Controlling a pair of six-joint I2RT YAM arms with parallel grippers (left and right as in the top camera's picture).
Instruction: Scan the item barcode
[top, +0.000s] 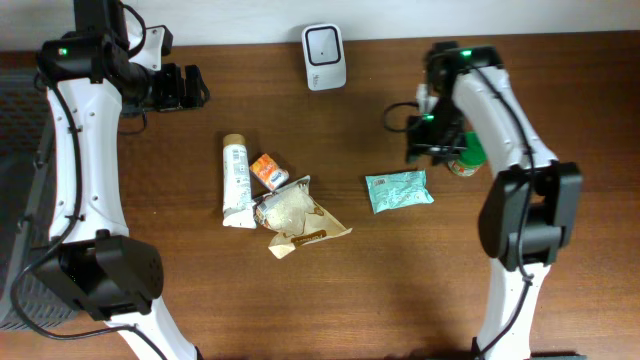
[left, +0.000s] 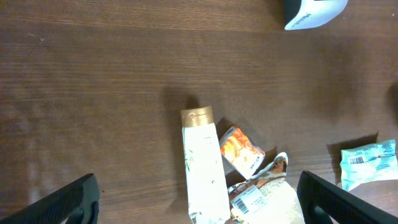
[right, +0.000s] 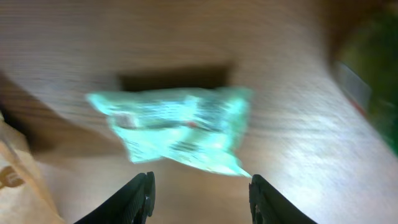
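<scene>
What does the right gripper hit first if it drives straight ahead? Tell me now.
Most likely the green packet, which lies on the table straight ahead of the right gripper. The view is blurred, so how far off it lies is unclear.

Left arm (top: 78, 150) reaches up along its own side, wrist bent inward. The left gripper (top: 190, 88) points toward the middle, jaws spread wide with nothing between them. Right arm (top: 510, 120) arches forward, then folds down. The right gripper (top: 432, 150) faces downward, fingers (right: 140, 196) parted (wrist view blurred), gripping nothing.
</scene>
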